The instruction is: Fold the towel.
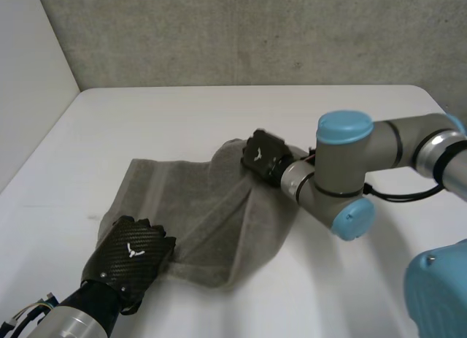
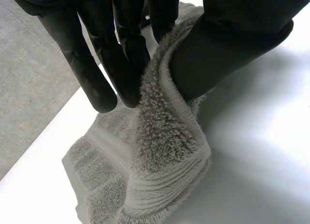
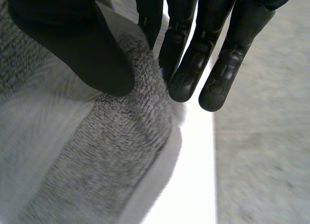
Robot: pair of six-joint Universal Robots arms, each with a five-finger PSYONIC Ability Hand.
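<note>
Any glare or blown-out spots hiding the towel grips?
Head view: even light, no glare on the table, towel stripes readable. Left wrist view: table washes near white, left hand near black, yet the pinched fold is visible. Right wrist view: right hand dark, towel edge pinched at its thumb visible.

one towel (image 1: 211,214), one table (image 1: 182,112), two hands: the left hand (image 1: 133,256) and the right hand (image 1: 263,155).

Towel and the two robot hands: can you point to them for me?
towel (image 1: 197,206): head view, on its flat middle.
left hand (image 1: 133,254): head view, on the back of the hand.
right hand (image 1: 263,154): head view, on the back of the hand.
</note>
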